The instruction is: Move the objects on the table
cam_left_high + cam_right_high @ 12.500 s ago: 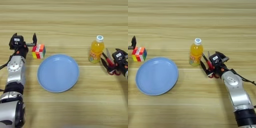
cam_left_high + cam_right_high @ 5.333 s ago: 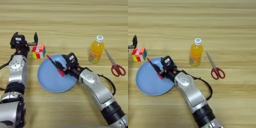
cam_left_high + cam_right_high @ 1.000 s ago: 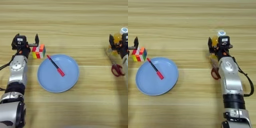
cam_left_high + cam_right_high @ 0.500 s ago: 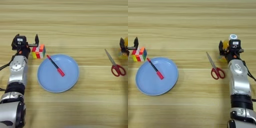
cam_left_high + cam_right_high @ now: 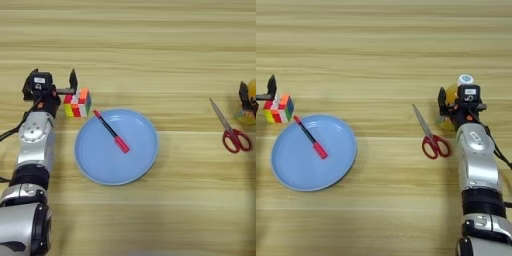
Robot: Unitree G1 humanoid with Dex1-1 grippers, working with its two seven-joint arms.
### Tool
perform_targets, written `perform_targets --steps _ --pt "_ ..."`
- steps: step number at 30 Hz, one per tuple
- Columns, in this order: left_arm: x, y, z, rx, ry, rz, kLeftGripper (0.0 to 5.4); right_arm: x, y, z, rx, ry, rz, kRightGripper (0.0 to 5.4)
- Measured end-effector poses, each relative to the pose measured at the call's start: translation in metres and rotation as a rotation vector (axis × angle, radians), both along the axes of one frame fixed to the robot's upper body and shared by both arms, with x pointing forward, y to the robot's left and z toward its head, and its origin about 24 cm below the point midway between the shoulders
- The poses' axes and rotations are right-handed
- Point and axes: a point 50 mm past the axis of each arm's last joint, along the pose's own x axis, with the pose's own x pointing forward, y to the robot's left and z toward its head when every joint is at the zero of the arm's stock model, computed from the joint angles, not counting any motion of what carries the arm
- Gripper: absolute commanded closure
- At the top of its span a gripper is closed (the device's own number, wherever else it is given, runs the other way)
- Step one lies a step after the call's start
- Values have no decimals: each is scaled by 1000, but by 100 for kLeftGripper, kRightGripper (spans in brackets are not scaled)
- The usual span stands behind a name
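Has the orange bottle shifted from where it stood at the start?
Yes. The orange bottle, being let go by the right gripper, now sits right of the scissors; before, it stood left of them.

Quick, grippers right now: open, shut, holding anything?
Left gripper: open, empty, beside the colour cube.
Right gripper: opening, letting go of the orange-drink bottle.

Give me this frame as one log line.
right gripper: letting go of bottle | pen: in plate | scissors: on table | left gripper: by cube
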Motion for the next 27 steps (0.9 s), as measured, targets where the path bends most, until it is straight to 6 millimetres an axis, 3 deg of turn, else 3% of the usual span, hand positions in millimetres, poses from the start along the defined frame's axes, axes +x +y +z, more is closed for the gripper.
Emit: perform_targets --steps 9,15,19,27 --pt "0 0 0 0 0 0 0 0 3 12 -8 -62 15 7" --pt "0 0 0 0 0 0 0 -2 5 24 -22 -116 20 3" --pt "0 0 0 0 -1 0 0 -15 7 52 -70 -235 35 3" --pt "0 0 0 1 -1 -1 0 -38 11 44 -48 -146 90 3"
